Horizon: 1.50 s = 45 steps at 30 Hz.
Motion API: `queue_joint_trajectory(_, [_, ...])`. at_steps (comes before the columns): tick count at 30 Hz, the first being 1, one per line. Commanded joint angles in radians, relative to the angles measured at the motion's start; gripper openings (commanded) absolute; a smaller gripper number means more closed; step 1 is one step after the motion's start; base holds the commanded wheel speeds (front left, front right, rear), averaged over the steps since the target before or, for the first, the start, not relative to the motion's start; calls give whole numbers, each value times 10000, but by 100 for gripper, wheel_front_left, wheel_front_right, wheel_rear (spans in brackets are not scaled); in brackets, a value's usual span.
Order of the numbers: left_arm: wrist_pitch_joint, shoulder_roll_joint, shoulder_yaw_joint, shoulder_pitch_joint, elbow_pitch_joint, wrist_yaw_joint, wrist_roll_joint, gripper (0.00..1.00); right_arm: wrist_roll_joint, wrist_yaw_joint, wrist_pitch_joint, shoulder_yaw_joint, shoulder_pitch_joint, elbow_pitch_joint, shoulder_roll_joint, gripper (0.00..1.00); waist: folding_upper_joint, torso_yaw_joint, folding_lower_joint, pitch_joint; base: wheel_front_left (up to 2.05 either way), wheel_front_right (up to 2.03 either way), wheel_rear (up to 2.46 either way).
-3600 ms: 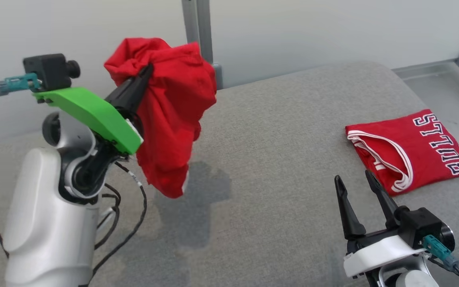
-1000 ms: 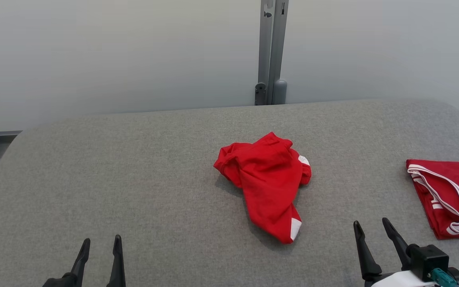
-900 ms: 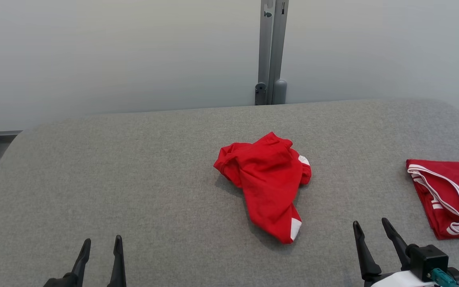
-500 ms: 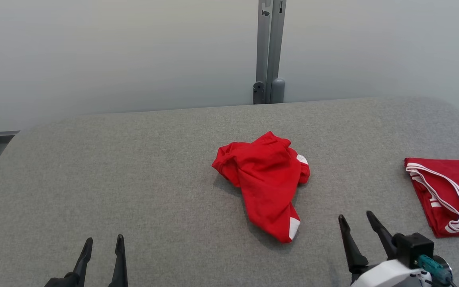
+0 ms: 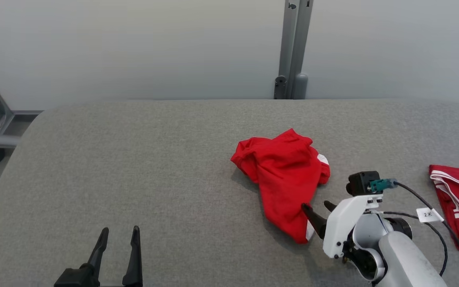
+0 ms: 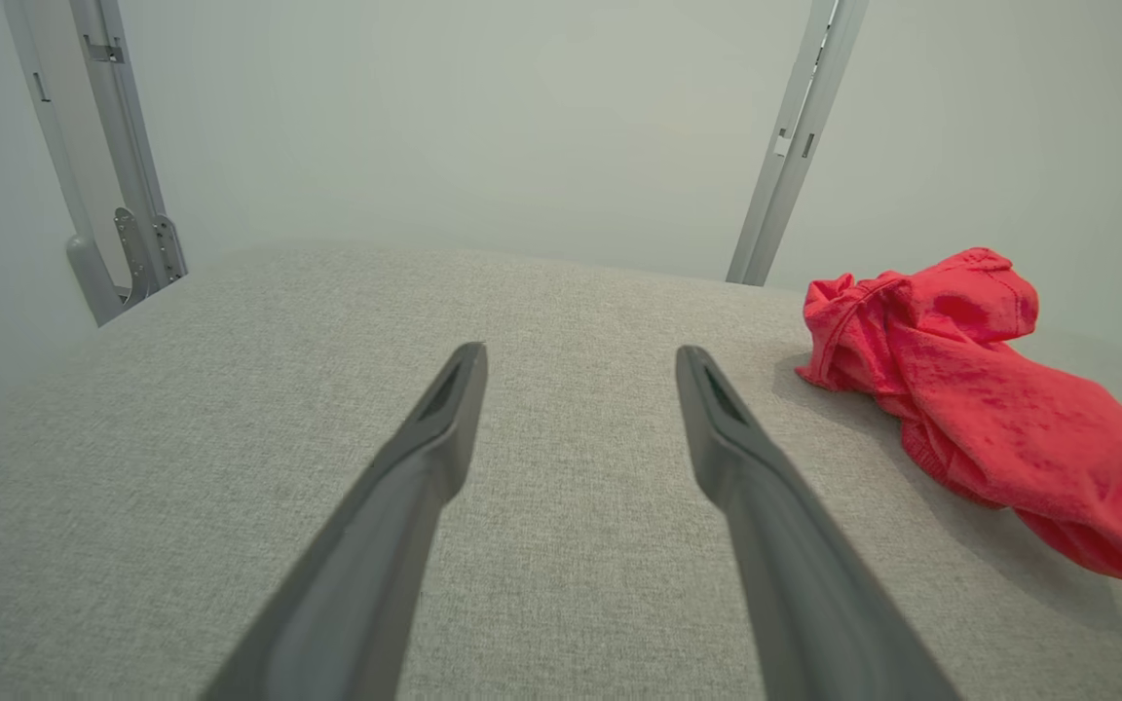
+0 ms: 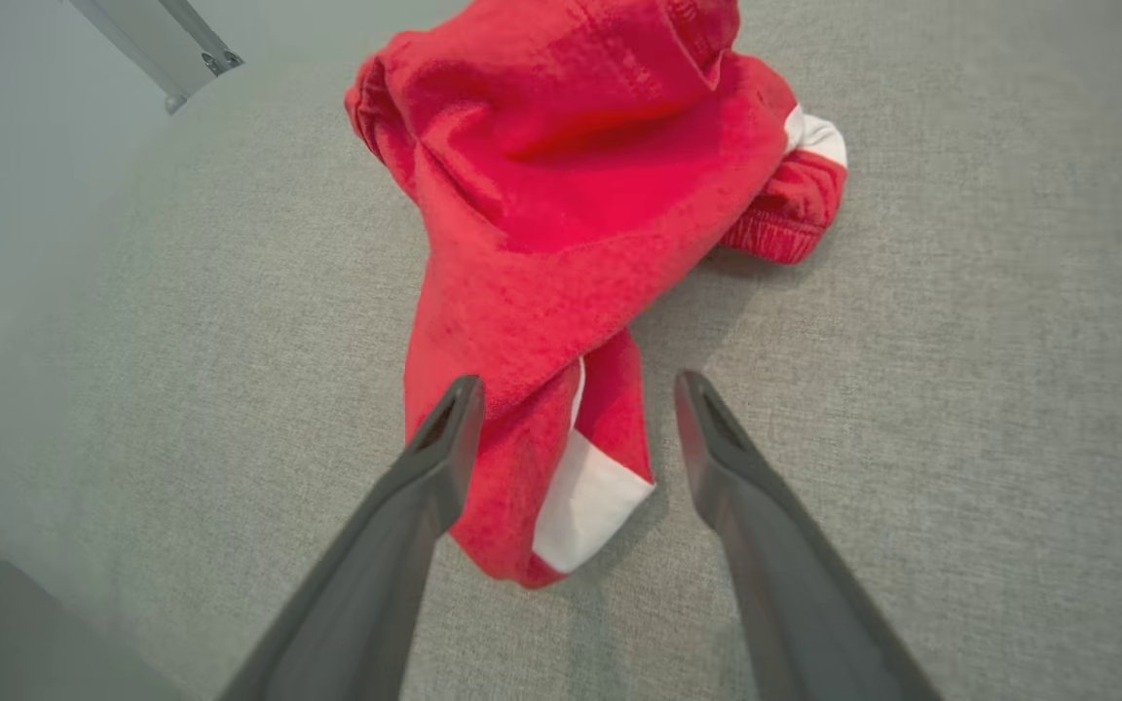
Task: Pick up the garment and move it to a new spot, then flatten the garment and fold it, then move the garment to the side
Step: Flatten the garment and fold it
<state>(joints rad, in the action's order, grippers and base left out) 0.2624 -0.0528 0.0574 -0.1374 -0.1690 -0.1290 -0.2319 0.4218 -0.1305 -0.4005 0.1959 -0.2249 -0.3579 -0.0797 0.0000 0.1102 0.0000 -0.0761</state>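
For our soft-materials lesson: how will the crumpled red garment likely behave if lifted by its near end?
The red garment lies in loose folds, so it would probably hang limp and unfurl. The open right pincer straddles only its white-trimmed end, so the rest would likely trail. Thin cloth: probably light, unlikely to roll.

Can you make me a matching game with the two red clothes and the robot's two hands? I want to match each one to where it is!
Things:
1. crumpled garment
2. folded jersey
3. left hand
4. right hand

Places:
A. lying flat at the right edge of the table
B. open over bare grey cloth, away from both clothes
C. open, one finger on each side of the crumpled garment's white-tipped end
D. in a heap near the middle of the table

Pairs: 1-D, 2-A, 3-B, 4-C
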Motion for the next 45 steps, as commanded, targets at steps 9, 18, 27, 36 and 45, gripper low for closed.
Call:
queue_joint_trajectory(9, [27,7,331,265,32,-19,7,100,435,-1,-728,-860,-1271,-1773,264,100,0,1201,0,466,0,0,0])
queue_joint_trajectory(18, [27,17,402,285,51,-20,-34,100,81,-1,259,-741,-1885,-2529,273,0,0,1376,0,513,0,0,0])
queue_joint_trajectory(27, [27,18,276,110,79,-20,-117,100,-892,-1,1505,133,-2494,-1175,99,0,0,994,0,252,0,0,0])
queue_joint_trajectory(36, [27,18,191,-57,142,-20,-168,100,-2075,0,1641,-607,-2347,901,-613,0,0,757,0,0,0,0,0])
queue_joint_trajectory(45, [27,17,184,-106,195,-20,-228,100,-3711,0,1638,-1751,-2378,2962,-921,0,0,754,0,-112,0,0,0])
